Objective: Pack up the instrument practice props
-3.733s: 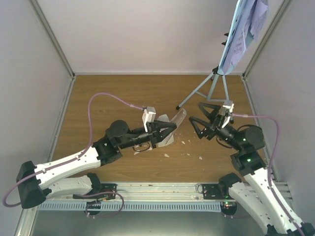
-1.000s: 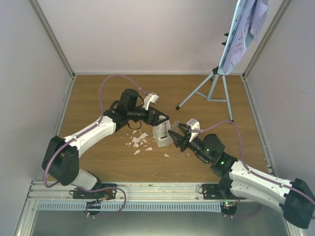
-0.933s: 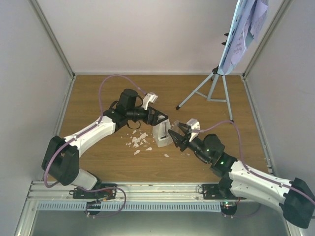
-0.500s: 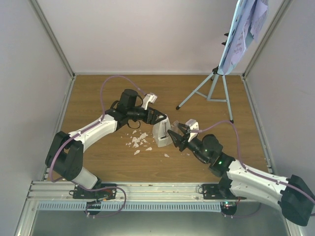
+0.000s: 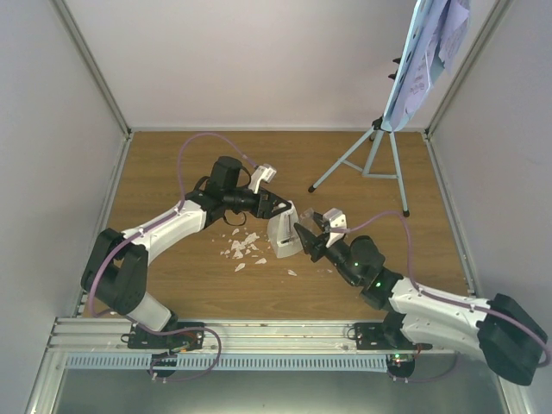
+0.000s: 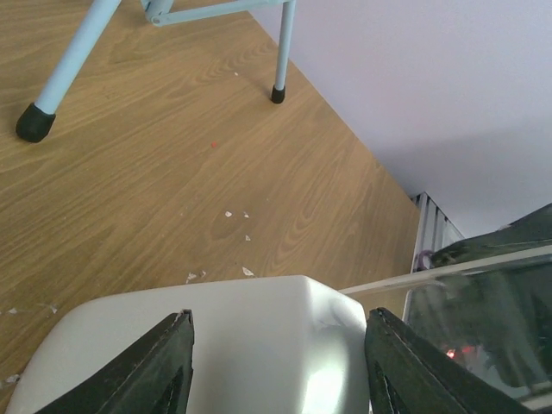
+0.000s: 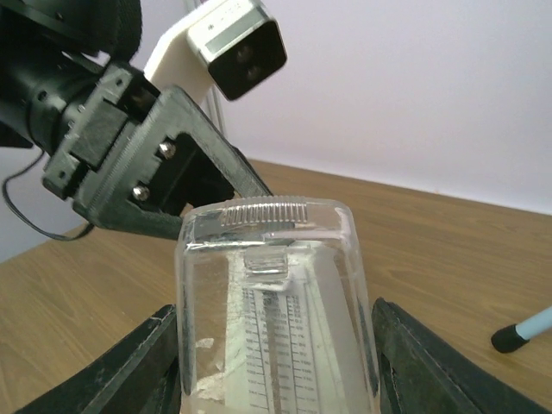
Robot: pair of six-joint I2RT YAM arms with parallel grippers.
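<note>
The small white metronome (image 5: 283, 235) stands mid-table with its clear tapered cover (image 7: 272, 259) held beside it. My left gripper (image 5: 280, 210) reaches in from the far left and is closing on the white metronome body (image 6: 259, 336), one finger on either side. My right gripper (image 5: 309, 238) comes from the near right, shut on the clear cover, whose ribbed top shows above the scale. The pale-blue music stand (image 5: 373, 153) stands at the back right, its tray (image 5: 412, 78) holding lavender-white sheet music (image 5: 447, 33).
White crumbs (image 5: 242, 249) lie scattered left of the metronome. The stand's black-tipped feet (image 6: 33, 125) rest on the wood beyond my left fingers; one foot (image 7: 517, 332) shows at the right. Grey walls close in the table on three sides.
My left jaws have opened wider and are now closing around the metronome's white body. The right arm has edged slightly toward the metronome, its jaws now shut on the cover.
</note>
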